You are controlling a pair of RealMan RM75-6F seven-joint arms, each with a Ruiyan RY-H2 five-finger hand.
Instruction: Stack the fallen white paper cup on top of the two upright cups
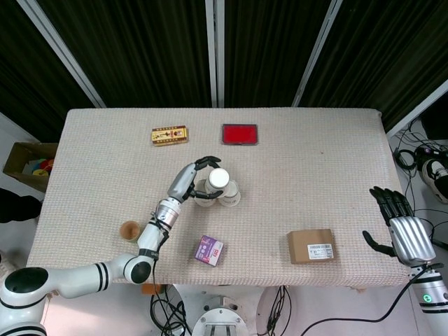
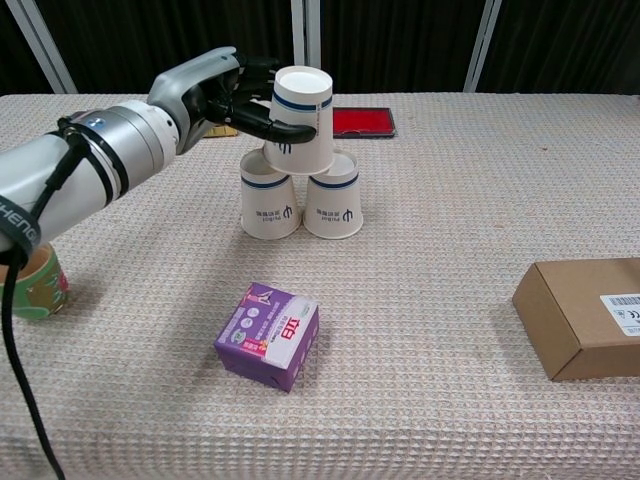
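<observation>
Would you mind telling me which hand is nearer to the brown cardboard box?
Right. The right hand hangs off the table's edge just beside the brown cardboard box; the left hand is farther off, holding the top cup.

Head view high, looking straight down; chest view low, close, facing forward; both share table [image 1: 315, 161] [image 2: 480, 200] centre

Robot lab/test cell: black curtains [image 1: 140, 49] with metal frame bars behind cloth-covered table [image 1: 336, 140], loose cables [image 1: 280, 308] on floor at near edge, cardboard bin [image 1: 24, 164] off left edge.
</observation>
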